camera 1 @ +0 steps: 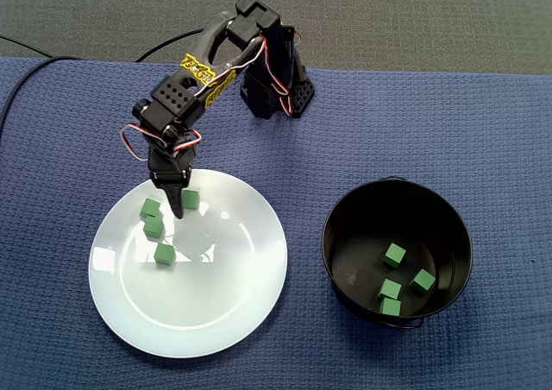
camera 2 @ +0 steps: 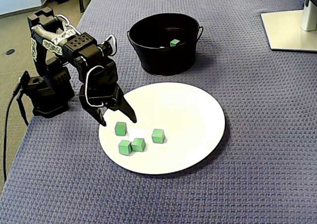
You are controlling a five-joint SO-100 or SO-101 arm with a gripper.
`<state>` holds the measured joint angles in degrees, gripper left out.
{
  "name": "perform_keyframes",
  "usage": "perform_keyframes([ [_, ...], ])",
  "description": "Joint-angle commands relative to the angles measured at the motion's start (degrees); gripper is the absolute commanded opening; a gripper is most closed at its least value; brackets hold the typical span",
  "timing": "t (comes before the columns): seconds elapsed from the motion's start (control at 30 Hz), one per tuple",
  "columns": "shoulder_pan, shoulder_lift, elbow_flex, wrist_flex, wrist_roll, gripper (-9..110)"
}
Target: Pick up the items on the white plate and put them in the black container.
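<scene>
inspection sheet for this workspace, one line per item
surface: blue woven mat
job's things: white plate holds four green cubes; black container holds four more cubes
clutter: nothing seen
grippers: gripper open, tips down over the plate's near edge, close to a cube
cables: black cable trails from the arm base past the mat's edge; servo wires loop at the wrist
surroundings: grey floor beyond the mat; white stand base at a far corner
</scene>
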<state>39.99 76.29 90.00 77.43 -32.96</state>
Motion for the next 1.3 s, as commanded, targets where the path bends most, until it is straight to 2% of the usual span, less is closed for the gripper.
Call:
perform_keyframes([
  [0.0, -1.58, 0.88, 1.32, -1.76, 0.53, 28],
  [0.4, -3.25, 4.22, 9.40, -10.55, 2.90, 18],
  [0.67, -5.10, 6.42, 11.60, -11.87, 4.75, 0],
  [0.93, -5.89, 8.26, 14.50, -14.59, 5.80, 0],
  [1.1, -5.98, 13.54, 4.39, -3.87, 8.26, 0],
  [1.27, -3.60, 26.98, -10.81, 7.65, 11.07, 0],
])
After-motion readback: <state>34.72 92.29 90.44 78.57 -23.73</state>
